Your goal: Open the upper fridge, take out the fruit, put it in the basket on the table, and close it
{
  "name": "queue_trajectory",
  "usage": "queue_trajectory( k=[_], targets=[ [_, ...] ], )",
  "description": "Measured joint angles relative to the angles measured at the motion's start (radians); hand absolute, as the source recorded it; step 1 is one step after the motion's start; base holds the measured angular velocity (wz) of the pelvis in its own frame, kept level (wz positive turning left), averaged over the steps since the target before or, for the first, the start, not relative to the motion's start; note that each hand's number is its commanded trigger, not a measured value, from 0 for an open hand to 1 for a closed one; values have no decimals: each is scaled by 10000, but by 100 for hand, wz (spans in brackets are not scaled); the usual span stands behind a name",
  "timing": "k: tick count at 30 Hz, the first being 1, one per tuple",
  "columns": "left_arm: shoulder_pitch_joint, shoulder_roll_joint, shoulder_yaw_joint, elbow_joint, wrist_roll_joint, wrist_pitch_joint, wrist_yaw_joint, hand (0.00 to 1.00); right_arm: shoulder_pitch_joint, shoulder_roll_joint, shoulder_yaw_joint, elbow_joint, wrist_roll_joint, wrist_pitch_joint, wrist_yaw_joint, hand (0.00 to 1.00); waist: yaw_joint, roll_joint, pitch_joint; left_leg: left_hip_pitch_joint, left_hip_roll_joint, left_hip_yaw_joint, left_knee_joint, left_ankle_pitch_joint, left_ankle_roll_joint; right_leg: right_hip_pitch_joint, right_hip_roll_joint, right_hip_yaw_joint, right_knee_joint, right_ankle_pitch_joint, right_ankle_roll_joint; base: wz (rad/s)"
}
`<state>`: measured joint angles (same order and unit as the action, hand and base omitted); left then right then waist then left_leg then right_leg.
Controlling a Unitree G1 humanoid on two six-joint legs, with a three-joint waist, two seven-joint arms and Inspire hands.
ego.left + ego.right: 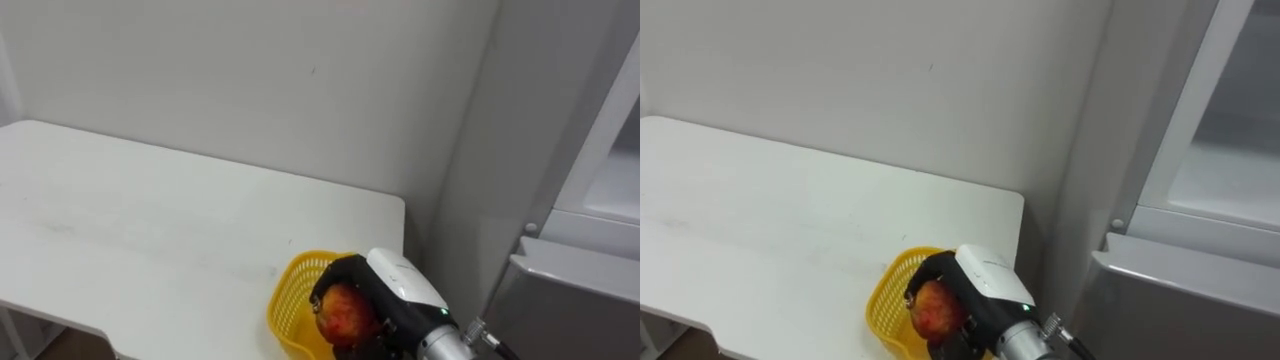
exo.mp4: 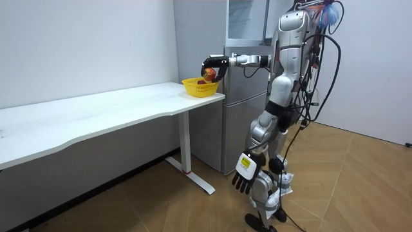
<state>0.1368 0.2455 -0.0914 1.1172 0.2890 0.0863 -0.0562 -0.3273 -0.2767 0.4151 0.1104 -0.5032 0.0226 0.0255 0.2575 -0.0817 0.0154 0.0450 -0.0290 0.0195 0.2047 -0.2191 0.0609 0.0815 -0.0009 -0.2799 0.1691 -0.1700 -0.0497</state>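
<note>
A long white table [image 1: 150, 230] stands along the wall. A yellow basket [image 1: 288, 300] sits on it at its right end, close to the front corner there.

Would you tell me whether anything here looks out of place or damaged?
Nothing looks spilled or damaged. The yellow basket sits close to the table's corner, and the right hand holds an apple at its rim. The left hand hangs idle.

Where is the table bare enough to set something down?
Bare: the white table left of the yellow basket, wall to near edge. Crowded: the corner by the fridge, where the right hand holds an apple at the basket.
</note>
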Motion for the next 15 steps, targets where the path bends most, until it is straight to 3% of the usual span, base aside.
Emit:
queue_trajectory(
  k=[1, 2, 3, 15],
  targets=[
    [0, 0, 0, 0, 1, 0, 0, 0, -9, 0, 0, 0, 2, 0, 0, 52, 0, 1, 0, 0, 0, -1, -3, 0, 0, 0, 1, -1, -2, 0, 0, 0],
    [0, 0, 0, 0, 2, 0, 0, 0, -9, 0, 0, 0, 2, 0, 0, 13, 0, 0, 0, 0, 0, -2, -4, 0, 0, 0, 0, -3, -3, 0, 0, 0],
    [0, 0, 0, 0, 2, 0, 0, 0, -9, 0, 6, 0, 2, 0, 0, 0, 0, 1, 0, 0, -1, -3, -7, 0, 0, 0, 0, -4, -3, 0, 0, 0],
    [-7, -2, 6, -4, 240, 0, 6, 0, -53, 3, 55, 34, 238, -2, -3, 0, 8, -1, -1, 14, -1, -5, 9, 1, -1, 26, -2, -2, -1, 0, 0, 0]
  ],
)
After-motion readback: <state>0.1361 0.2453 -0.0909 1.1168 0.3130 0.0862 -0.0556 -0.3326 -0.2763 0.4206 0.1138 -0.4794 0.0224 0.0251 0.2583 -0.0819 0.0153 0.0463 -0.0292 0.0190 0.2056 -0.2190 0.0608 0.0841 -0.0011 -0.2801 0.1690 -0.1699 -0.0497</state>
